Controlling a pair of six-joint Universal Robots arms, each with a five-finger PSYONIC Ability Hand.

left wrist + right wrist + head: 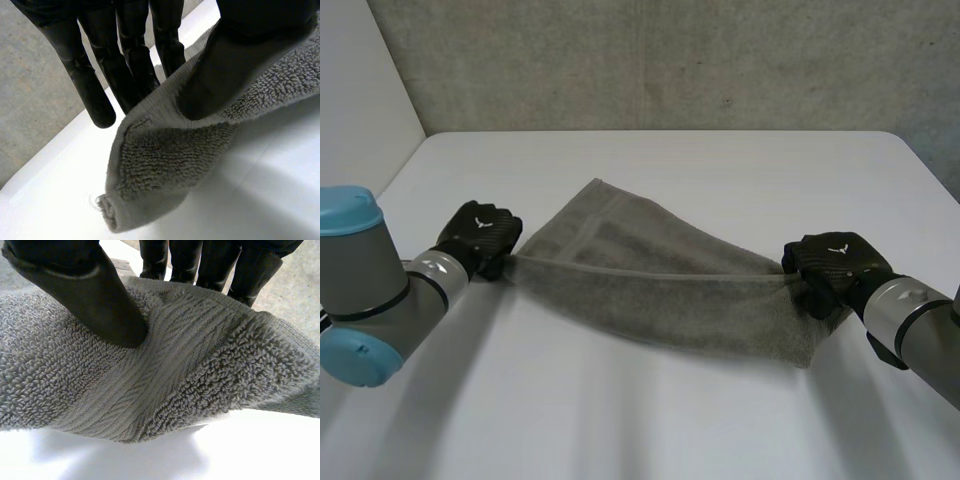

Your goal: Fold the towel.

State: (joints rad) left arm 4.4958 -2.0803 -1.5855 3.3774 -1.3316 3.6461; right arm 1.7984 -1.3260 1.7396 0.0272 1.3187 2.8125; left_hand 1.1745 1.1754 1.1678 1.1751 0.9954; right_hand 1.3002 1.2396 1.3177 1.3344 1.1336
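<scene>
**Left arm's joint up front, towel strung between two hands**

Closest in the head view is the left arm's grey joint with its light-blue cap [355, 290], at about 8 o'clock. From it the forearm runs to the left hand [480, 237], which is held at roughly 9 o'clock just above the white table [720, 170]. The right hand [835, 268] is across from it at about 3 o'clock, on a grey forearm that comes in from 4 o'clock.

Between the two hands hangs the grey towel [650, 290], each hand holding one end of a raised edge that runs nearly straight from one to the other. Beyond that edge the cloth slopes away and lies on the table, with one corner pointing toward 11 o'clock. On the near side a flap drops toward 5 o'clock. It seems to rest on the table, though that is hard to confirm from this angle.

In the left wrist view, the thumb [215, 75] presses down on the terry cloth close to a loose corner. The fingers [95, 90] run straight along the other side, so the towel is pinched between them.

In the right wrist view the grip is the same. The thumb [100, 305] digs into the cloth beside its flat woven band, and the fingers [250, 275] back it from behind.

A grey textured wall [670, 60] stands past the table at 12 o'clock.
</scene>
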